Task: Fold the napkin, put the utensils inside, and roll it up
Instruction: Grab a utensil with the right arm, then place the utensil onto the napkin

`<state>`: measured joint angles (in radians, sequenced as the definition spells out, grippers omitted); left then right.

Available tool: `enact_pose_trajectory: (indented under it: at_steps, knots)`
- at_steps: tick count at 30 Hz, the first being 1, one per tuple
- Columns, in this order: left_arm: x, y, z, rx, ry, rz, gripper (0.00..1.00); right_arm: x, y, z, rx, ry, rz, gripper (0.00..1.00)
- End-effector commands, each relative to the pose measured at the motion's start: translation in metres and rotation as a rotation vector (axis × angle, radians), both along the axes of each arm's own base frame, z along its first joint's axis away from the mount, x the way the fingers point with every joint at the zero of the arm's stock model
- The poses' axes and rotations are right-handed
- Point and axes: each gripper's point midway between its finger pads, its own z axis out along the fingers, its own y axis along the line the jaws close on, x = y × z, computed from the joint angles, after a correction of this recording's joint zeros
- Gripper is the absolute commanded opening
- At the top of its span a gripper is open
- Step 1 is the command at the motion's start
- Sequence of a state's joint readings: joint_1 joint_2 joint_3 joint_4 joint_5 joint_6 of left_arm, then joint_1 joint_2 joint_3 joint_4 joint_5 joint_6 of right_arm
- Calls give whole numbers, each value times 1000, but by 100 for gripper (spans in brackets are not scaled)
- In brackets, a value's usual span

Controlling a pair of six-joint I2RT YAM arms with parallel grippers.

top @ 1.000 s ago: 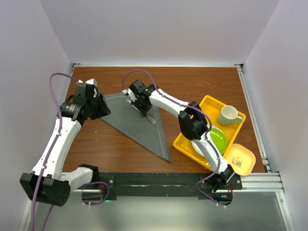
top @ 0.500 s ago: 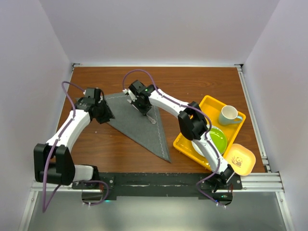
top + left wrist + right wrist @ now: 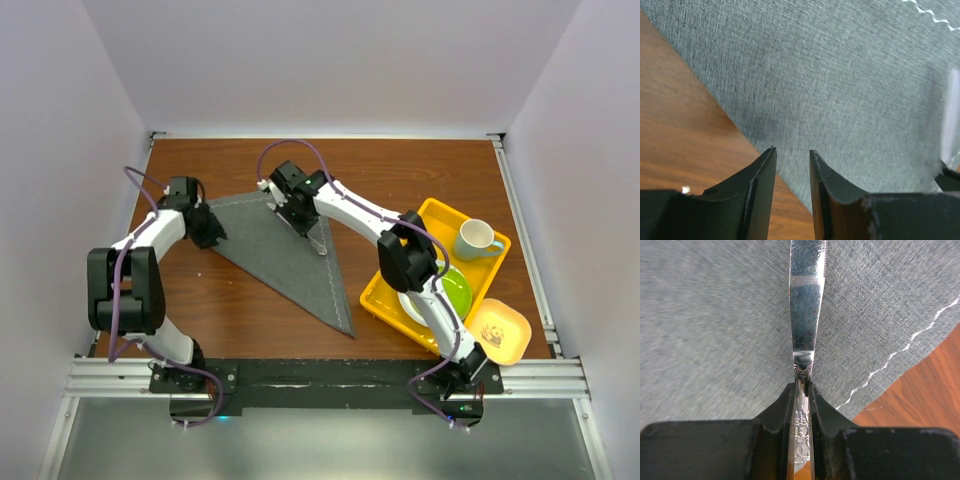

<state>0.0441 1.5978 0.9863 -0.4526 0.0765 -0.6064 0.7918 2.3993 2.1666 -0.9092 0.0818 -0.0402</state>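
The dark grey napkin (image 3: 285,262) lies flat on the table as a triangle, its long point toward the near edge. My left gripper (image 3: 205,228) sits low at its left corner. In the left wrist view the gripper (image 3: 791,152) is narrowly open and empty over the napkin's (image 3: 840,75) edge. My right gripper (image 3: 293,208) is over the napkin's upper middle, shut on the handle of a silvery knife (image 3: 317,244). In the right wrist view the gripper (image 3: 801,387) grips the patterned handle, and the blade (image 3: 807,300) lies out over the cloth (image 3: 715,315).
A yellow tray (image 3: 430,213) at the right holds a pale blue mug (image 3: 477,240) and a green plate (image 3: 457,290). A small yellow dish (image 3: 500,330) sits near the front right corner. White walls enclose the table on three sides.
My left arm has folded down and back, with its gripper staying by the napkin's left corner. My right gripper has shifted slightly up and right with the knife.
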Motion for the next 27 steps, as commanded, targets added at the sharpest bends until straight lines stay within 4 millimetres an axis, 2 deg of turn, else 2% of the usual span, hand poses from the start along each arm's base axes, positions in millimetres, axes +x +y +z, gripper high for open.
enact_pose_trajectory:
  at_steps: [1,4,8,9,14,15,22,27]
  knots:
    - [25,8,8,12,-67,-18,37,-6,19,57,145,-34,9,0]
    - [25,11,8,23,-60,-14,36,-13,33,60,200,1,10,0]
    - [25,18,20,48,-84,11,36,-25,61,61,265,43,42,0]
    - [25,20,23,55,-89,18,36,-30,67,54,268,65,57,0]
    - [19,28,39,72,-111,13,36,-52,101,53,335,104,136,0]
    - [16,30,40,83,-108,16,36,-57,106,46,342,134,146,0]
    - [0,43,59,128,-144,29,37,-69,125,32,376,185,144,0]
    - [-5,45,62,139,-148,24,37,-72,133,23,399,218,146,0]
